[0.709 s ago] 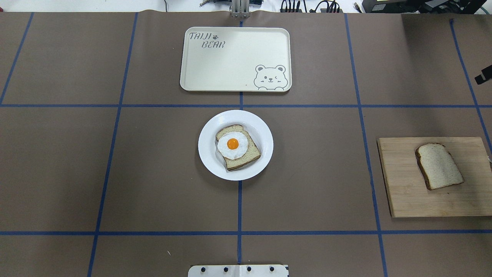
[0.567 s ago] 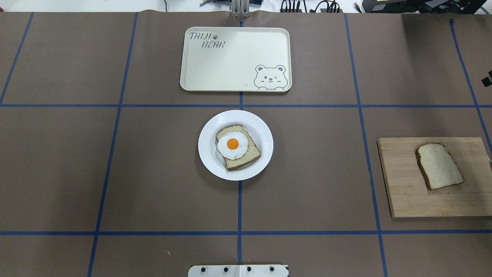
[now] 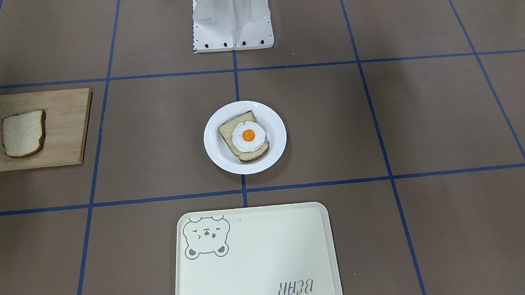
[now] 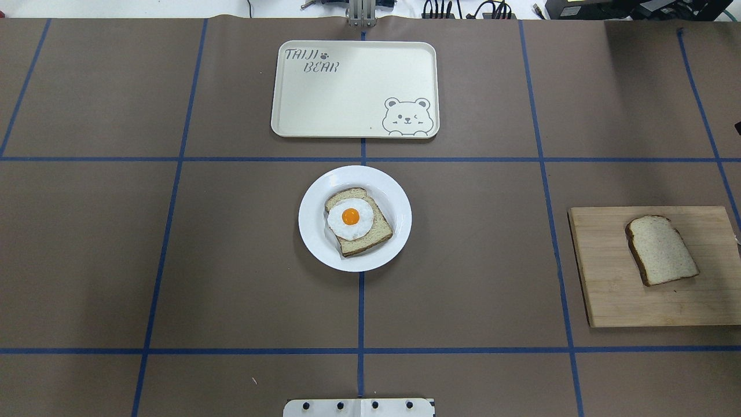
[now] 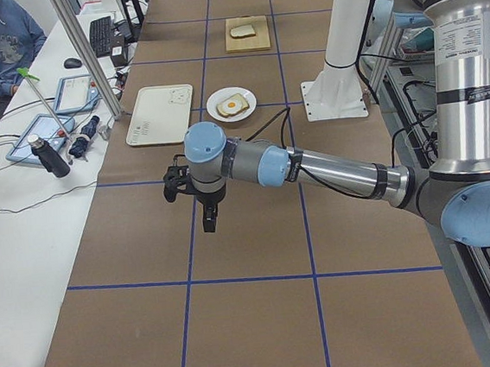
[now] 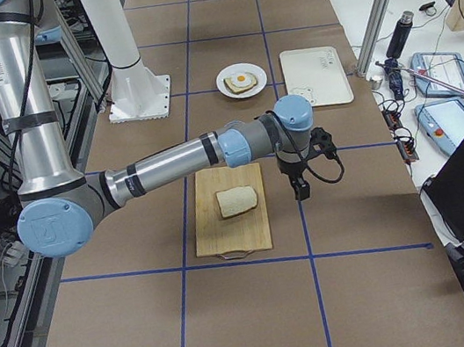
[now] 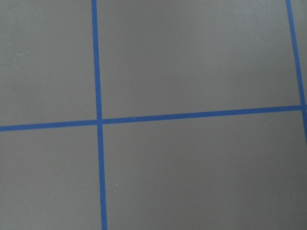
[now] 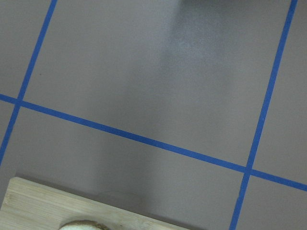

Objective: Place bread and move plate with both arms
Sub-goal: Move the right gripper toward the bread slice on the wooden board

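Note:
The plain bread (image 4: 661, 250) lies on a wooden cutting board (image 4: 608, 289) at the table's right; it also shows in the front view (image 3: 23, 134). The white plate (image 4: 312, 231) stands at the table's middle and holds a slice with a fried egg (image 4: 350, 217). My right gripper (image 6: 299, 187) hangs above the table beside the board, apart from the bread. My left gripper (image 5: 209, 220) hangs over bare table far to the plate's left. I cannot tell whether either gripper is open or shut. Both wrist views show only table, plus a board corner (image 8: 38, 206) and the bread's edge in the right one.
A cream tray with a bear drawing (image 4: 347, 87) lies beyond the plate. The robot's white base (image 3: 231, 17) stands at the near edge. Blue tape lines grid the brown table. Operators' gear, a bottle (image 6: 400, 34) and tablets lie on a side table.
The black tip of my right gripper at the overhead view's right edge has slid further right and almost out of view. The bread, plate and tray have not moved.

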Robot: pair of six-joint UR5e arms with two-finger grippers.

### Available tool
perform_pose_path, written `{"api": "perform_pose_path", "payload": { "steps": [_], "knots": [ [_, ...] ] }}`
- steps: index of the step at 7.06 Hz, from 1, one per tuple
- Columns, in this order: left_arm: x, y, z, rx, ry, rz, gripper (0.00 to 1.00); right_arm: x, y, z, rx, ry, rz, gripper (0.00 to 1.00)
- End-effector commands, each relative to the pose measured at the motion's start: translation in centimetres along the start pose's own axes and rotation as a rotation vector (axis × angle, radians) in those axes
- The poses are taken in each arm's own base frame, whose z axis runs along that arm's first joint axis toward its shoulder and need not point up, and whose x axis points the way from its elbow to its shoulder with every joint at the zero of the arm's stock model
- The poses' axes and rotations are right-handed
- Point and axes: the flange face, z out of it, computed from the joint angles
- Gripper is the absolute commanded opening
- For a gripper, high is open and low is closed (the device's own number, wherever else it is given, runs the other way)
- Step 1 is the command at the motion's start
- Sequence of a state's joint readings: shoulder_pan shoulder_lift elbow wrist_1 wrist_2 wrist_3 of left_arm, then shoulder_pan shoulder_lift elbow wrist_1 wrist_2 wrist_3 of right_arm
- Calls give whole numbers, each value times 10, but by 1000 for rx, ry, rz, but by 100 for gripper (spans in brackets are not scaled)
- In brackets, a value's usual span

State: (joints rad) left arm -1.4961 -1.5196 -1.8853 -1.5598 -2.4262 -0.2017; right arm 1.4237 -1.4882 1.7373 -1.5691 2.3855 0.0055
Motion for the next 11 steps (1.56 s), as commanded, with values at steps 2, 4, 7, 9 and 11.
{"api": "perform_pose_path", "payload": {
  "steps": [2,4,7,9,11],
  "knots": [
    [-34,14,26,-58,-52,68,98,10,23,11,-27,-14,29,100],
    [-44,12,32,-64,-94,91,98,3,25,25,-56,-20,24,100],
    [-34,9,27,-51,-63,98,98,-27,28,68,-141,-32,48,100],
    [-32,11,28,-55,-39,95,98,-38,39,88,-169,-43,17,100],
    [-30,9,27,-52,-38,100,98,-14,58,118,-123,-60,38,100]
  ]
}}
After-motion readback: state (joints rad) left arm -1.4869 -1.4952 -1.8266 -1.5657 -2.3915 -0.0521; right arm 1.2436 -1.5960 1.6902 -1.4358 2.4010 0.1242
